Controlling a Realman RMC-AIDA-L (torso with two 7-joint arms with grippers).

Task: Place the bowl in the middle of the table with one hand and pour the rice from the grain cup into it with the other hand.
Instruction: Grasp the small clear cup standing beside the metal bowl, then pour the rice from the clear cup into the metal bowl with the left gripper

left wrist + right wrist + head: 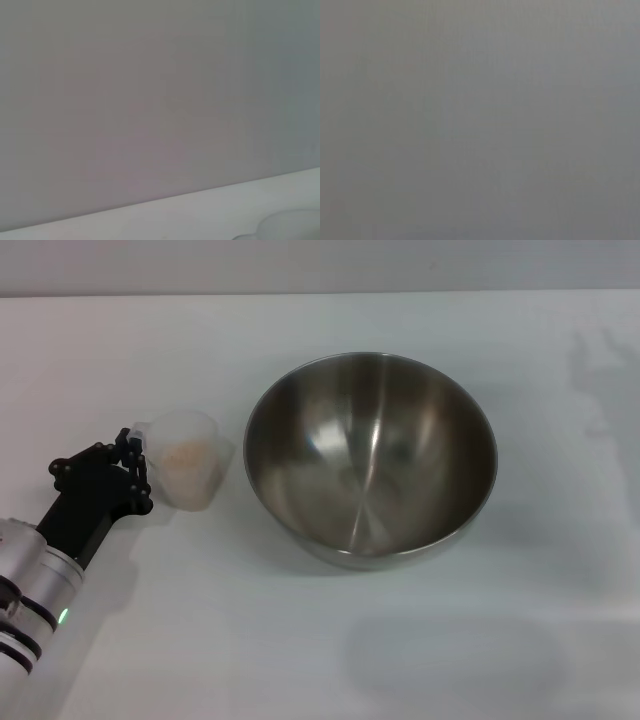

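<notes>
The steel bowl stands upright in the middle of the white table, and its inside looks empty. The frosted grain cup stands just left of the bowl with beige rice inside. My left gripper is at the cup's left side, closing, with its black fingertips touching or nearly touching the cup wall, which one I cannot tell. A pale edge of the cup shows in the left wrist view. My right gripper is out of view.
The table's far edge runs across the top of the head view. My left arm comes in from the lower left corner. The right wrist view is plain grey.
</notes>
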